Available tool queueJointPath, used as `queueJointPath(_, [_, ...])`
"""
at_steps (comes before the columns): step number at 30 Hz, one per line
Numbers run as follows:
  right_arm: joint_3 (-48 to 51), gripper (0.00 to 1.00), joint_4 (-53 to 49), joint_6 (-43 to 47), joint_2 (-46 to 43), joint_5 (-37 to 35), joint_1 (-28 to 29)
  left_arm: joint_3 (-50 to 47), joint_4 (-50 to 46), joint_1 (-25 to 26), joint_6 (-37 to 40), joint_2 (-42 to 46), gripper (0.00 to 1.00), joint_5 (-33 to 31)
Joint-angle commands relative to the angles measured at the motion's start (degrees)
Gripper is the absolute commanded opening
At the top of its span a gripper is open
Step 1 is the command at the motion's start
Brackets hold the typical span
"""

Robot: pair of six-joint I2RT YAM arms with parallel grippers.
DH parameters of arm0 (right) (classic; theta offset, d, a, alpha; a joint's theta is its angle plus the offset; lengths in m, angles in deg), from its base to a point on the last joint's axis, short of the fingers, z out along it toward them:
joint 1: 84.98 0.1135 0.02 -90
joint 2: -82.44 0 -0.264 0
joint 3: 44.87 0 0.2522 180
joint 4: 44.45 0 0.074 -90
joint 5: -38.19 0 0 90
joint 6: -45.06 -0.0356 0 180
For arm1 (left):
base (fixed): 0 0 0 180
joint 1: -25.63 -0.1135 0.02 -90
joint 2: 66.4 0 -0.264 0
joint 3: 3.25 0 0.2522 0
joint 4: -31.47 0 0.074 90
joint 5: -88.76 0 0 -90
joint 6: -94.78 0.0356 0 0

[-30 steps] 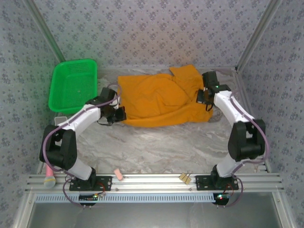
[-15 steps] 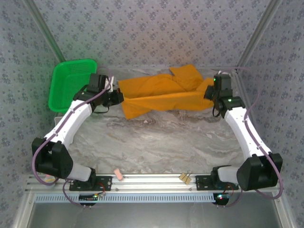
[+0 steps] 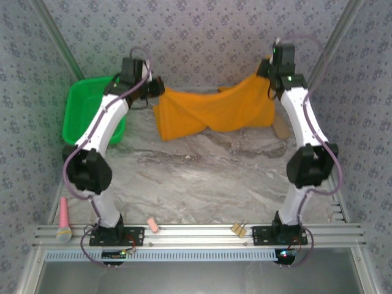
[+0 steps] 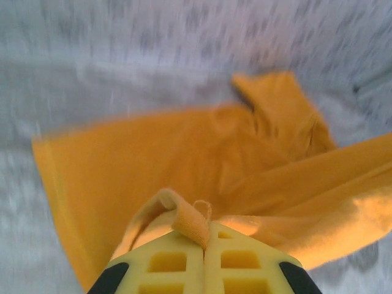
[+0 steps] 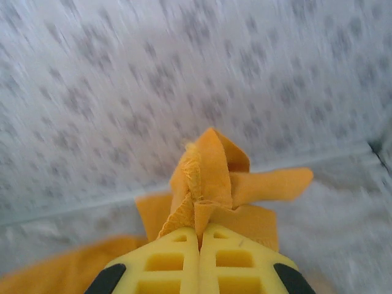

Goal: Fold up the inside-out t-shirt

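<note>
An orange-yellow soft cotton t-shirt [image 3: 211,110] is hanging stretched between two raised grippers. The left gripper [image 4: 205,231] is pinching a rolled edge tight, the right gripper [image 5: 199,233] is clamping a bunched corner, and fabric is sagging below both.

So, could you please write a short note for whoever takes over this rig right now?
Left tool: shut on one edge of the t-shirt.
Right tool: shut on the opposite edge.
The shirt hangs stretched between them above the far side of the table; the green basket sits at far left.
Done: shirt gripped and raised.
Left: lay it flat, then make every fold.
</note>
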Motion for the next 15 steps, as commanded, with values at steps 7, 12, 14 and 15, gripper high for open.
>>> queueJointPath(7, [-57.16,0.00,-28.00,3.39,14.44,1.18,0.63,48.86,-23.74,-0.83,7.62,-11.82,0.00,-2.62])
queueJointPath(12, [-18.78,0.00,-25.38,8.58,-8.56,-4.81,6.27,10.89,-13.48,4.65,11.31,9.32,0.00,-3.33])
queueJointPath(14, [8.81,0.00,-12.56,8.69,-23.45,-6.43,8.20,-11.93,-1.25,6.07,9.39,19.14,0.00,-3.69])
queueJointPath(15, [21.59,0.00,-6.68,6.14,-30.98,-5.81,8.43,-22.00,3.35,6.31,7.84,24.11,0.00,-3.52])
